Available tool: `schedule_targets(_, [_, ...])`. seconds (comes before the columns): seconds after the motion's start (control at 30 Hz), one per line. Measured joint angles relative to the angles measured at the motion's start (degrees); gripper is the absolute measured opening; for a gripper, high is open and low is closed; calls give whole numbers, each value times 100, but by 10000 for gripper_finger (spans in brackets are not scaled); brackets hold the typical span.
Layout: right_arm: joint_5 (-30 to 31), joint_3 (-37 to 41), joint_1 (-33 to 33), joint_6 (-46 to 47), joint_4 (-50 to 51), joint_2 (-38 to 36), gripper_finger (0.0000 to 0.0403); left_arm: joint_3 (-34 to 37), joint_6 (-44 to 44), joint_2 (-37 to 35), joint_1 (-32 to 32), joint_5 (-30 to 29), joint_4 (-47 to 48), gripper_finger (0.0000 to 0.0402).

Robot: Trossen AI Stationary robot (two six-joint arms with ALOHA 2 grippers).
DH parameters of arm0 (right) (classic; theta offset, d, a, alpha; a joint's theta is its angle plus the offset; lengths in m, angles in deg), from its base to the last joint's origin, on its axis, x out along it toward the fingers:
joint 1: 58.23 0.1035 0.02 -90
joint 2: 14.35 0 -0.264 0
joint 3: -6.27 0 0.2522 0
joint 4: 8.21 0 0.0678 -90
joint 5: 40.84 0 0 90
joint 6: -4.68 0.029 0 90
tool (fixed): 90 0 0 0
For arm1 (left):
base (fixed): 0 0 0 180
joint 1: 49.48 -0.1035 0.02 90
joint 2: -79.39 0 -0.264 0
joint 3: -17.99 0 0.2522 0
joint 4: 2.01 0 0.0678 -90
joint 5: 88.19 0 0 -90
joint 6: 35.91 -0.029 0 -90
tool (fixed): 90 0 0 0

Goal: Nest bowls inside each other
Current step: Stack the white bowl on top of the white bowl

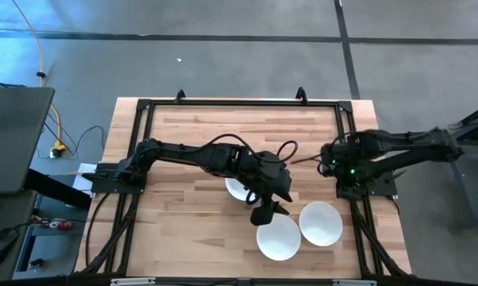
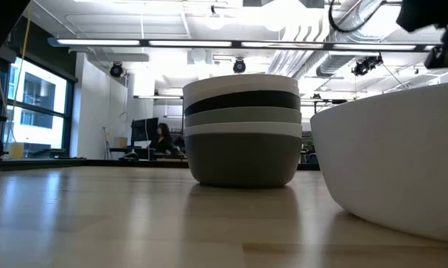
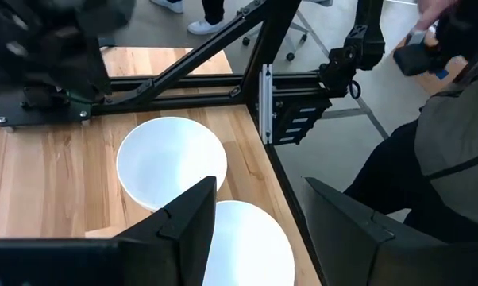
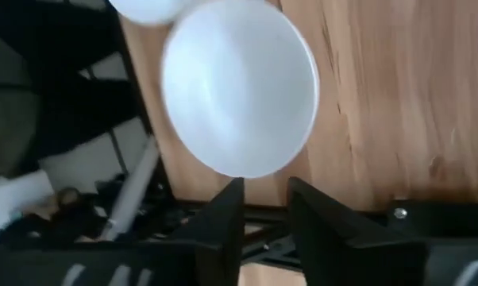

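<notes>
Low view shows a stack of nested bowls [image 2: 242, 130] standing upright on the wooden table [image 2: 97, 216]: a dark grey bowl at the bottom, then a white rim, a light grey band, a black band and a white rim on top. From above, only a white edge of this stack [image 1: 237, 191] shows, near the table's middle, mostly hidden under the left arm. Two single white bowls sit apart from it toward the near right: one white bowl [image 1: 279, 237] near the front edge and another white bowl [image 1: 321, 222] just right of it and a little farther back, the two close together or touching. The big white curve filling the right of the low view is one of these loose bowls [image 2: 395, 164].

The left gripper [image 1: 272, 209] hangs between the stack and the near white bowl; its wrist view shows the fingers [image 3: 193, 214] partly open with nothing between them, both loose bowls below. The right gripper [image 1: 332, 165] is back by the table's right frame, well apart from the bowls; its fingers [image 4: 227, 208] stand partly parted and grip nothing, with a white bowl [image 4: 239, 87] lying beyond them on the wood.
</notes>
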Motion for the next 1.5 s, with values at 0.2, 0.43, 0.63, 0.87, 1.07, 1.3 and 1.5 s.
schedule_targets(0.2, [234,702,294,-223,-621,2,113,0,55,0,0,-7,-2,177])
schedule_targets(0.43, [368,1208,666,429,-1904,2,112,0,49,0,0,-341,-4,177])
schedule_targets(0.63, [835,1542,875,1110,-2310,2,112,0,83,0,13,-588,8,177])
schedule_targets(0.87, [1286,1818,1041,1697,-2414,2,112,0,446,-1,32,-1365,931,177])
schedule_targets(1.07, [1366,1905,1164,1911,-2565,2,112,0,545,0,248,-1896,2286,177])
schedule_targets(1.3, [1534,1915,1372,2212,-2620,2,112,0,681,0,469,-1959,3405,177])
schedule_targets(1.5, [1665,1915,1626,2431,-2685,5,112,0,861,0,621,-1985,4118,177])
